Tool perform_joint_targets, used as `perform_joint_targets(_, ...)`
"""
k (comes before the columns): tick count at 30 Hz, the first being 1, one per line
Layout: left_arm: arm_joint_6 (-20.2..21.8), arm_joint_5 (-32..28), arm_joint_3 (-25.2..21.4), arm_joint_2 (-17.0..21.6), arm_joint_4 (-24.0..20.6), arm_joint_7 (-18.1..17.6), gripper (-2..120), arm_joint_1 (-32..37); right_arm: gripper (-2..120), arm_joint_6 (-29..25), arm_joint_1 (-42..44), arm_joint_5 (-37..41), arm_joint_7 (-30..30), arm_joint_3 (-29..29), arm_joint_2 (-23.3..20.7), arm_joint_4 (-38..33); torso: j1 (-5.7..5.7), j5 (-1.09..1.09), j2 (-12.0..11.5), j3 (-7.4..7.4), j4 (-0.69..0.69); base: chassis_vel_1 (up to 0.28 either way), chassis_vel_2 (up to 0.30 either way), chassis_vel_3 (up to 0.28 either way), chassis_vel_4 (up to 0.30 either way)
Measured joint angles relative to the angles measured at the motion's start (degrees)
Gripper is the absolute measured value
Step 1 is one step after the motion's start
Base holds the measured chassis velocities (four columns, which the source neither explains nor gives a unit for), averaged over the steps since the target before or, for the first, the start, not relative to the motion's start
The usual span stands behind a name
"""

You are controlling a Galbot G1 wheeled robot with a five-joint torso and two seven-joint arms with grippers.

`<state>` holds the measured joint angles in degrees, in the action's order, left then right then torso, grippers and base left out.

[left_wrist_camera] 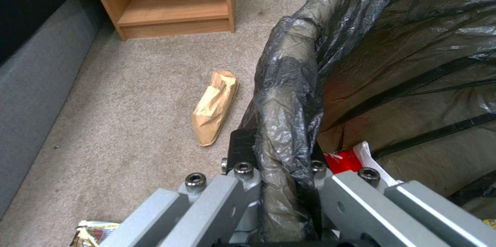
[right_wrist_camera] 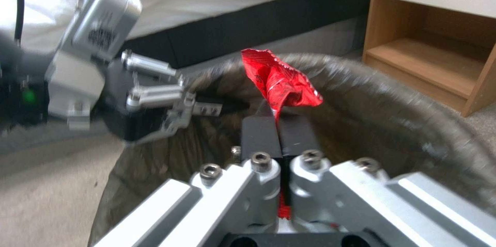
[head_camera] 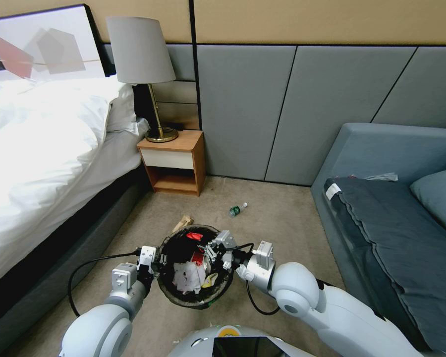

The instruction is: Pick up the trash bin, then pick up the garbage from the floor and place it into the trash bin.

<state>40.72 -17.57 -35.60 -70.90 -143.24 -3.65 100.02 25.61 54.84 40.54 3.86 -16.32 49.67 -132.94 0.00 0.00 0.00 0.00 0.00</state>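
The trash bin (head_camera: 173,292), lined with a dark bag, hangs just in front of my body above the carpet. My left gripper (head_camera: 156,263) is shut on its left rim; the left wrist view shows the fingers (left_wrist_camera: 243,146) pinching the folded bag (left_wrist_camera: 289,84). My right gripper (head_camera: 209,253) hovers over the bin's opening, shut on a crumpled red wrapper (right_wrist_camera: 281,84) that sticks out past its fingertips. White paper wads and red and yellow wrappers (head_camera: 188,277) lie inside the bin. On the floor are a tan paper scrap (head_camera: 182,223) and a small green-labelled bottle (head_camera: 238,209).
A bed (head_camera: 44,163) runs along the left, with a wooden nightstand (head_camera: 173,161) and lamp behind the bin. A grey sofa (head_camera: 391,208) fills the right. Open carpet (head_camera: 272,223) lies between them. Another wrapper (left_wrist_camera: 90,231) lies on the floor below my left gripper.
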Motion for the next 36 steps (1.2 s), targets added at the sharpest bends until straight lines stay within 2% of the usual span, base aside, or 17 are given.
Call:
perform_joint_targets(1, 0.0, 0.0, 0.0, 0.0, 0.0, 0.0, 1, 0.0, 7, 0.0, 0.0, 0.0, 0.0, 0.0, 0.0, 0.0, 0.0, 0.0, 0.0, 0.0, 0.0, 0.0, 0.0, 0.0, 0.0)
perform_joint_targets(3, 0.0, -0.1, -0.1, 0.2, 0.0, 0.0, 1, 0.0, 17, 0.1, -0.4, -0.4, 0.1, -0.6, 0.1, 0.2, 0.0, 0.0, 0.0, 0.0, 0.0, 0.0, 0.0, 0.0, 0.0)
perform_joint_targets(5, 0.0, -0.1, -0.2, 0.2, 0.0, 0.0, 1, 0.0, 20, 0.1, -0.5, -0.4, 0.3, -0.7, 0.1, 0.2, 0.0, 0.0, 0.0, 0.0, 0.0, 0.0, 0.0, 0.0, 0.0)
perform_joint_targets(8, 0.0, -0.4, -0.3, 0.4, 0.0, 0.0, 1, 0.0, 38, 0.6, -1.3, -0.3, 1.2, -1.3, 0.5, 0.4, 0.0, 0.0, 0.0, 0.0, 0.0, 0.0, 0.0, 0.0, 0.0)
perform_joint_targets(9, 0.0, -0.4, -0.3, 0.4, 0.0, 0.0, 1, 0.0, 38, 0.6, -1.3, -0.3, 1.2, -1.3, 0.5, 0.4, 0.0, 0.0, 0.0, 0.0, 0.0, 0.0, 0.0, 0.0, 0.0)
perform_joint_targets(11, 0.0, -0.5, -0.3, 0.6, 0.0, 0.0, 1, 0.0, 48, 0.8, -1.4, -0.6, 1.4, -1.3, 0.6, 0.8, 0.0, 0.0, 0.0, 0.0, 0.0, 0.0, 0.0, 0.0, 0.0)
perform_joint_targets(12, 0.0, -0.5, -0.3, 0.6, 0.0, 0.0, 1, 0.0, 48, 0.8, -1.4, -0.6, 1.4, -1.3, 0.6, 0.8, 0.0, 0.0, 0.0, 0.0, 0.0, 0.0, 0.0, 0.0, 0.0)
perform_joint_targets(14, 0.0, -0.7, -0.3, 0.6, 0.0, 0.0, 1, 0.0, 60, 1.0, -1.5, -0.5, 1.6, -1.3, 0.6, 0.8, 0.0, 0.0, 0.0, 0.0, 0.0, 0.0, 0.0, 0.0, 0.0)
perform_joint_targets(15, 0.0, -0.7, -0.3, 0.6, 0.0, 0.0, 1, 0.0, 60, 1.0, -1.5, -0.5, 1.6, -1.3, 0.6, 0.8, 0.0, 0.0, 0.0, 0.0, 0.0, 0.0, 0.0, 0.0, 0.0)
perform_joint_targets(18, 0.0, -0.7, -0.4, 0.7, 0.0, 0.0, 1, 0.0, 73, 1.1, -1.8, -0.6, 1.6, -1.4, 0.6, 0.8, 0.0, 0.0, 0.0, 0.0, 0.0, 0.0, 0.0, 0.0, 0.0)
perform_joint_targets(19, 0.0, -0.7, -0.4, 0.7, 0.0, 0.0, 1, 0.0, 73, 1.1, -1.8, -0.6, 1.6, -1.4, 0.6, 0.8, 0.0, 0.0, 0.0, 0.0, 0.0, 0.0, 0.0, 0.0, 0.0)
perform_joint_targets(22, 0.0, -0.8, -0.8, 0.8, 0.0, 0.0, 1, 0.1, 88, 1.1, -1.9, -0.6, 2.0, -1.2, 0.6, 0.8, 0.0, 0.0, 0.0, 0.0, 0.0, 0.0, 0.0, 0.0, 0.0)
perform_joint_targets(23, 0.0, -0.8, -0.8, 0.8, 0.0, 0.0, 1, 0.1, 88, 1.1, -1.9, -0.6, 2.0, -1.2, 0.6, 0.8, 0.0, 0.0, 0.0, 0.0, 0.0, 0.0, 0.0, 0.0, 0.0)
perform_joint_targets(25, 0.0, -0.8, -1.1, 0.9, 0.0, 0.0, 1, 0.2, 96, 1.0, -1.7, -0.6, 2.2, -0.8, 0.4, 0.5, 0.0, 0.0, 0.0, 0.0, 0.0, 0.0, 0.0, 0.0, 0.0)
perform_joint_targets(31, 0.0, -0.7, -1.1, 0.5, 0.0, -0.1, 1, 0.5, 100, 0.5, -1.2, -0.9, 2.4, 1.0, -0.5, -0.3, 0.0, 0.0, 0.0, 0.0, 0.0, 0.0, 0.0, 0.0, 0.0)
perform_joint_targets(36, 0.0, -0.7, -1.1, 0.1, 0.0, -0.3, 1, 0.8, 100, -1.7, 0.0, -0.7, 2.6, 4.7, -1.5, -2.1, 0.0, 0.0, 0.0, 0.0, 0.0, 0.0, 0.0, 0.0, 0.0)
